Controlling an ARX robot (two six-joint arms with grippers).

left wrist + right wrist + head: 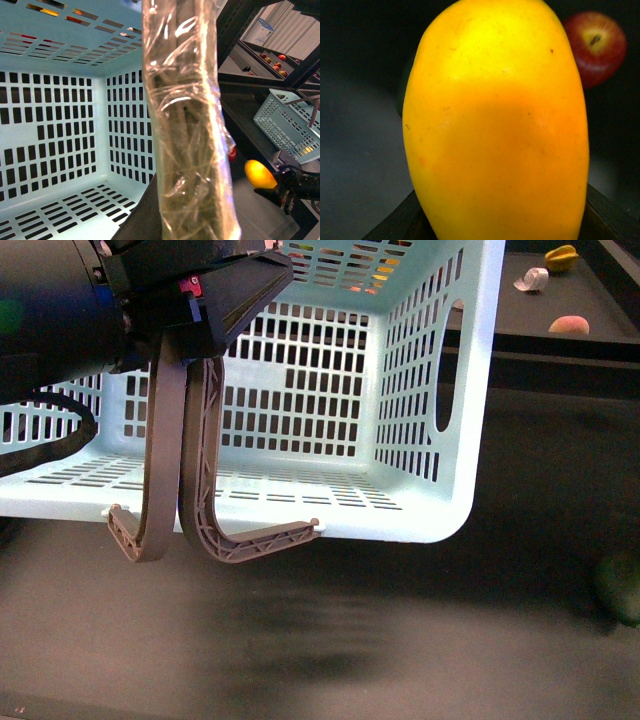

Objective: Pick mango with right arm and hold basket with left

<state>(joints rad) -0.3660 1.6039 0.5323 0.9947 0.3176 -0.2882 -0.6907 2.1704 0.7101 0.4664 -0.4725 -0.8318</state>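
Front view: dark tabletop (400, 640) under pale-blue basket (470, 390); left gripper (212, 518), jaws' state unclear. Left wrist view: right gripper (287, 192) pinching mango (260, 174), shelves (252, 57) beyond.

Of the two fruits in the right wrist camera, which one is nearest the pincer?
The yellow-orange mango, which fills almost the whole frame; the red apple shows small behind it, farther off.

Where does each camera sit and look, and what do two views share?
Front: on the body, facing forward at the basket; left pincer shows.
Left wrist: on the left arm, looking into the basket past its blurred brown handle; right pincer with mango beyond.
Right wrist: on the right arm, facing the mango close up; pincer parts beside it, apple behind.
Shared: front and left wrist, basket; both wrists, mango.
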